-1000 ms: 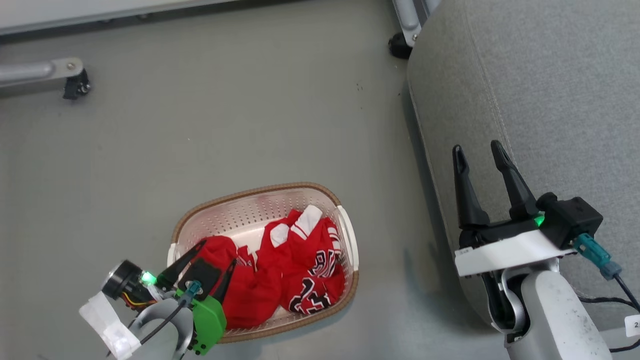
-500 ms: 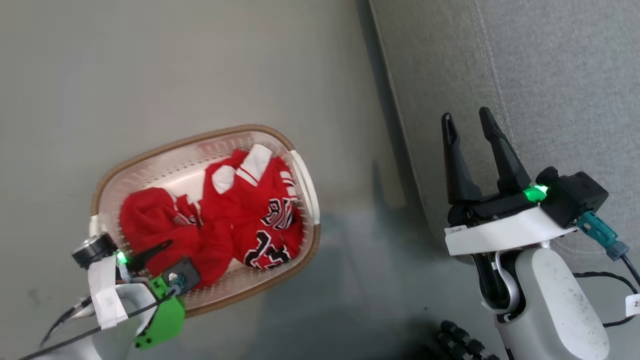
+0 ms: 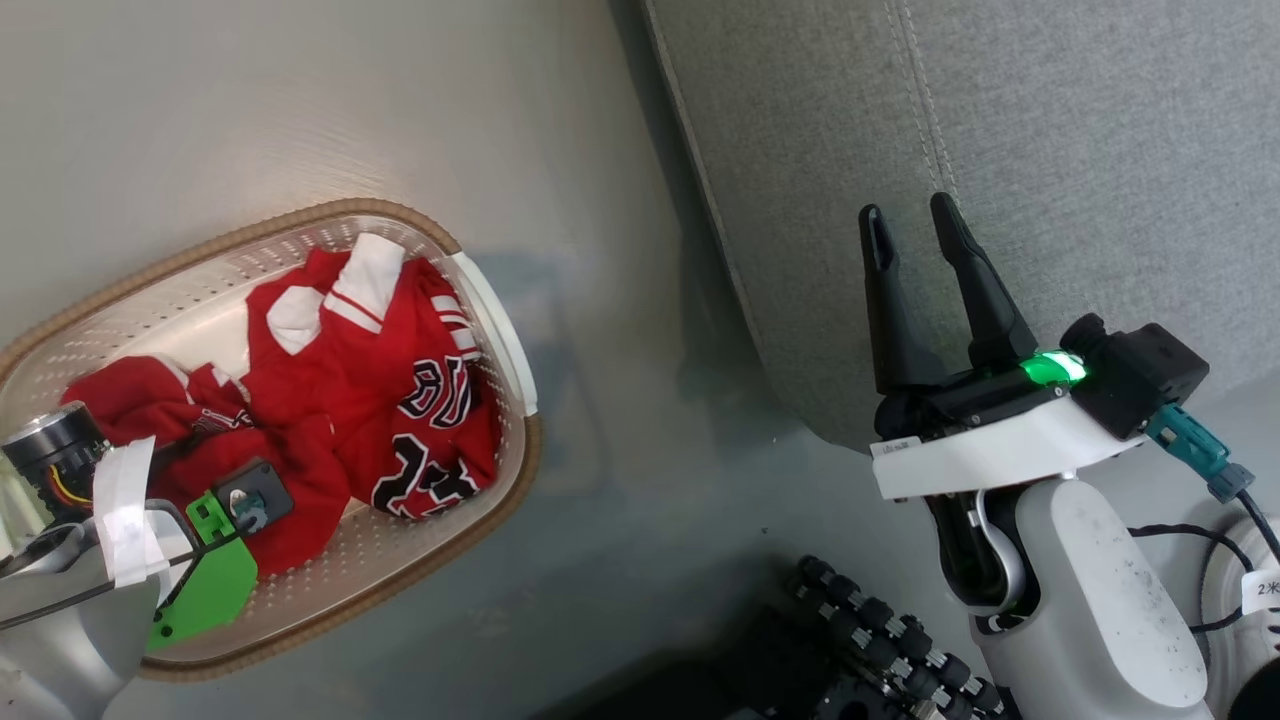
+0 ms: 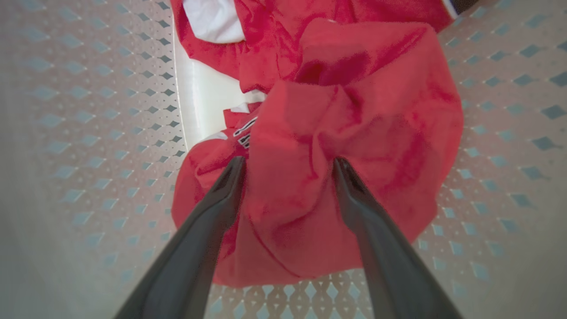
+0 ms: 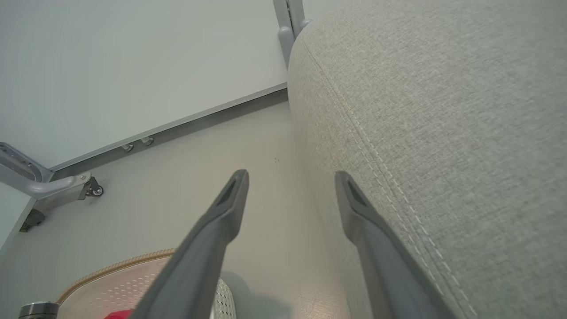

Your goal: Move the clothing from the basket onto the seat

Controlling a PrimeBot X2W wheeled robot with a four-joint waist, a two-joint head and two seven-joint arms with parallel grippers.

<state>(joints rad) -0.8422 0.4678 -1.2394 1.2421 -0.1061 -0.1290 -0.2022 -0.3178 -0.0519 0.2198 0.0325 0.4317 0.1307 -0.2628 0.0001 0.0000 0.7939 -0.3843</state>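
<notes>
Clothing (image 3: 370, 400), two red pieces: both in the basket (image 3: 497, 335) on the floor beside the seat (image 3: 1000, 120), none transferred; left pincer (image 4: 288, 166) open astride a red fold, grip not yet made; right pincer (image 3: 906, 208) open, empty, by the seat's edge.

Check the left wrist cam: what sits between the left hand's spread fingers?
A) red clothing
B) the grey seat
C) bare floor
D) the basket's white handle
A: in the left wrist view a bunched fold of red clothing bulges up between the open fingers of the left hand, with the perforated wall of the basket on either side.
</notes>
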